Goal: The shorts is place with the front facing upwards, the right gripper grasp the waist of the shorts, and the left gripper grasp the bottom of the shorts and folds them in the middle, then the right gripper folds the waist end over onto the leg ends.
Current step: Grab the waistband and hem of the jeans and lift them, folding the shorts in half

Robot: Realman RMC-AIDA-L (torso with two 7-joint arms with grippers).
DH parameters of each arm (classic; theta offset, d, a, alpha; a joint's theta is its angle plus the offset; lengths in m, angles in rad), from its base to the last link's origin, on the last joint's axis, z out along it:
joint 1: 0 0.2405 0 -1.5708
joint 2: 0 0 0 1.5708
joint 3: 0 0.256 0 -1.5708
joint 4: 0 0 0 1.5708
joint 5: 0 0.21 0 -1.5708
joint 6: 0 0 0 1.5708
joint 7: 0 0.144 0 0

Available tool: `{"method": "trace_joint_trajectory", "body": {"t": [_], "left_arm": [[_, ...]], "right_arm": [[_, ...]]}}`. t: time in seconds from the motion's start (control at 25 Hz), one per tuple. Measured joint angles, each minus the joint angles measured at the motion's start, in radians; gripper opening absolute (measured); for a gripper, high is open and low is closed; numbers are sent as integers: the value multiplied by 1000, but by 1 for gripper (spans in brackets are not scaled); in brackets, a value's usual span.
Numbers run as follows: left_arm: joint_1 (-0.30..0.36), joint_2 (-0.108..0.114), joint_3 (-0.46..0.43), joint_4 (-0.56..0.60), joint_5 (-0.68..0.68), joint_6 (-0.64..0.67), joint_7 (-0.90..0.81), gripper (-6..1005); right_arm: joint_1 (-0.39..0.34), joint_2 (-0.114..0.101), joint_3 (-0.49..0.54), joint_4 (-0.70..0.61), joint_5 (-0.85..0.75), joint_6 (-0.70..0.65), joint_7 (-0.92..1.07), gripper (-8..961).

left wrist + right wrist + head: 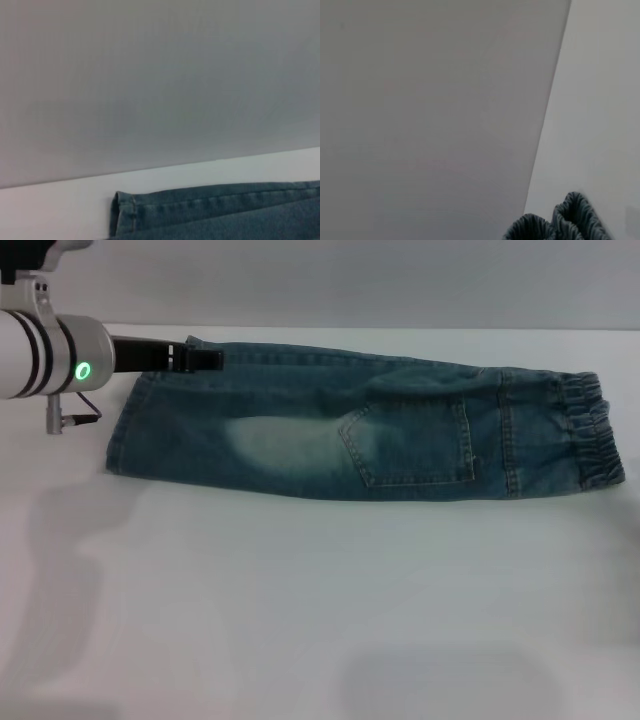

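White desk [300, 620] carries folded blue denim shorts [380, 440] along its far edge; left gripper [200, 359] at the leg hem, jaws' state unclear.

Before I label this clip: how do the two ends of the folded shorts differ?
The waist end, at the robot's right, is gathered elastic with no arm near it in the head view. The leg end, at its left, is a flat stitched hem, with the left gripper at its far corner. Both are blue denim.

The left arm [45, 355] is a white cylinder with black bands, a glowing green ring light, and a black gripper [195, 358].
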Motion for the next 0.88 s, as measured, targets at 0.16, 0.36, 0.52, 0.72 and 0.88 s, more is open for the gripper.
{"method": "trace_joint_trajectory", "body": {"t": [0.16,0.36,0.52,0.72,0.88], "left_arm": [[21,1,12,-21,-1,0,-14,858],[32,3,12,-26,-1,-1,-16,858],[40,3,12,-42,-1,-7,-16,858],[44,3,12,-50,-1,-14,-16,858],[45,2,12,-51,-1,-18,-13,858]], "right_arm": [[15,-5,-2,-10,-3,26,4,598],[29,-11,-3,-35,-23,55,11,597],[33,-11,-3,-58,-24,81,12,597],[41,-14,-2,-77,-24,117,20,597],[49,-15,-1,-79,-24,135,31,597]]}}
